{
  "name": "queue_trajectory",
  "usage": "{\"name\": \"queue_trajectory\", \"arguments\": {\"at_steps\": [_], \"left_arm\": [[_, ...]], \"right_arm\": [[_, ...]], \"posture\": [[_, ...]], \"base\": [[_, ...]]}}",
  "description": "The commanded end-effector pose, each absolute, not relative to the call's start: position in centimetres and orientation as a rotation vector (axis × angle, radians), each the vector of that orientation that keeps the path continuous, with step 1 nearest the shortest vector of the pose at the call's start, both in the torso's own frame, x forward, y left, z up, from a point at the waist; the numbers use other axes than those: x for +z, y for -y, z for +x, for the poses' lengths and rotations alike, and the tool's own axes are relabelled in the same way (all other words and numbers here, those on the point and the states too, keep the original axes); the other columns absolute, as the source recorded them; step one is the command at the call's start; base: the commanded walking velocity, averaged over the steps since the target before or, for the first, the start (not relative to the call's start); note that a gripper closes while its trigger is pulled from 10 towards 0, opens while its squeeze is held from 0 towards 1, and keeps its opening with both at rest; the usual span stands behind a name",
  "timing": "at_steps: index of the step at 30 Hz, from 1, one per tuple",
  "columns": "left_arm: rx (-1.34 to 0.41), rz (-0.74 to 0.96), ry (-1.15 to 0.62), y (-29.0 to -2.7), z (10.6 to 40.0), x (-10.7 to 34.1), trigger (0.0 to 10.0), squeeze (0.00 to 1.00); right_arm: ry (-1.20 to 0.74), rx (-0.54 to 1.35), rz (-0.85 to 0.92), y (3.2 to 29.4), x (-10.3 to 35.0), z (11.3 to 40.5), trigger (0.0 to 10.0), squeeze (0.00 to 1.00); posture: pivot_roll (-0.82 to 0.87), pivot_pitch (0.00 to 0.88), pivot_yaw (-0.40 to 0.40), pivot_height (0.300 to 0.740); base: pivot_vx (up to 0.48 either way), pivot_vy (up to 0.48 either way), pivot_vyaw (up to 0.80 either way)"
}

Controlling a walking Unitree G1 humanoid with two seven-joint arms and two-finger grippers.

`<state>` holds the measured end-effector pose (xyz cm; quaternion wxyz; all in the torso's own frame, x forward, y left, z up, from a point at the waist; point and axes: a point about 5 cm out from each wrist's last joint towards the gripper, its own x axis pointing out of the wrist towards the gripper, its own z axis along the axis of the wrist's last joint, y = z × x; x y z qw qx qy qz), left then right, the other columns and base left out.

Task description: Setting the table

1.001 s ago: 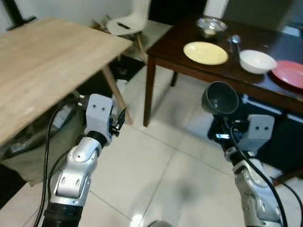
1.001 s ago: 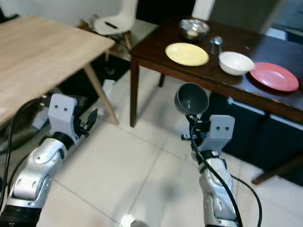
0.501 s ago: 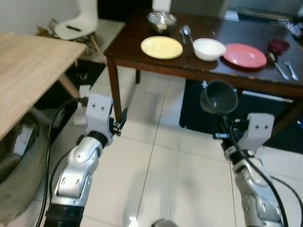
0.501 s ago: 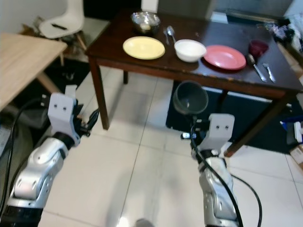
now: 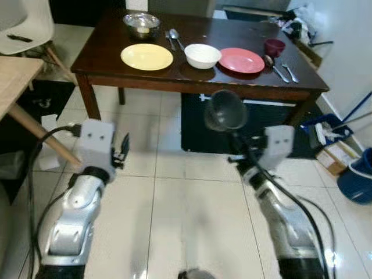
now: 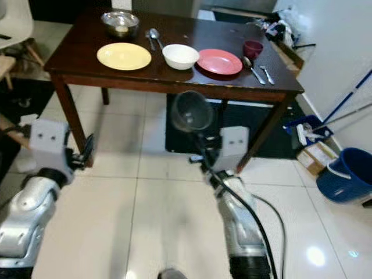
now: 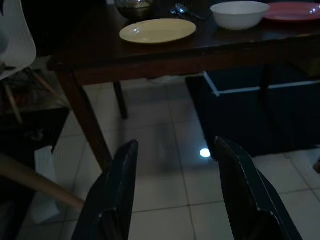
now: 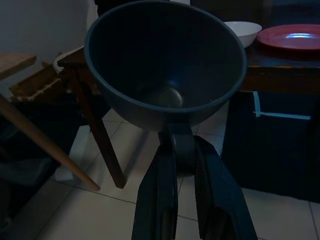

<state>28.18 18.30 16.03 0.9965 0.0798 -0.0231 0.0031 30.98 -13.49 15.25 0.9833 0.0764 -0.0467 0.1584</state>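
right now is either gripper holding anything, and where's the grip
The right gripper holds a dark grey bowl, its fingers shut on the underside. The left gripper is open and holds nothing.

Glossy white tile floor w/ a light glare bottom right. Dark wood tabletop in the middle, dark mat under it. White wall on the right, blue bucket and a mop handle against it. White chair and a light wood table off to the left.
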Motion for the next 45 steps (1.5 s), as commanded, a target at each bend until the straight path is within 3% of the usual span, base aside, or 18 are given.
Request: {"name": "queue_trajectory", "arguments": {"at_steps": [1, 15, 38, 45], "left_arm": [[0.012, 0.163, 0.048, -18.2, 28.0, 16.2, 10.0, 0.0], [0.046, 0.189, 0.059, -19.1, 28.6, 16.7, 10.0, 0.0], [0.063, 0.196, 0.091, -17.8, 30.3, 16.7, 10.0, 0.0], [0.056, 0.194, 0.094, -17.6, 30.3, 16.7, 10.0, 0.0]], "right_arm": [[0.107, 0.293, 0.153, 14.0, 15.2, 31.1, 10.0, 0.0], [0.119, 0.249, 0.146, 15.3, 15.2, 31.5, 10.0, 0.0], [0.204, 0.3, 0.187, 15.5, 16.6, 30.6, 10.0, 0.0], [0.203, 0.283, 0.189, 15.8, 16.6, 30.7, 10.0, 0.0]], "posture": [[0.01, 0.017, -0.035, 0.74], [0.01, 0.022, -0.032, 0.74], [-0.06, 0.005, -0.014, 0.74], [-0.06, 0.004, -0.013, 0.74]], "base": [[0.0, 0.0, -0.8], [0.0, 0.0, -0.79], [0.439, 0.0, 0.0], [0.474, 0.0, 0.69]]}}
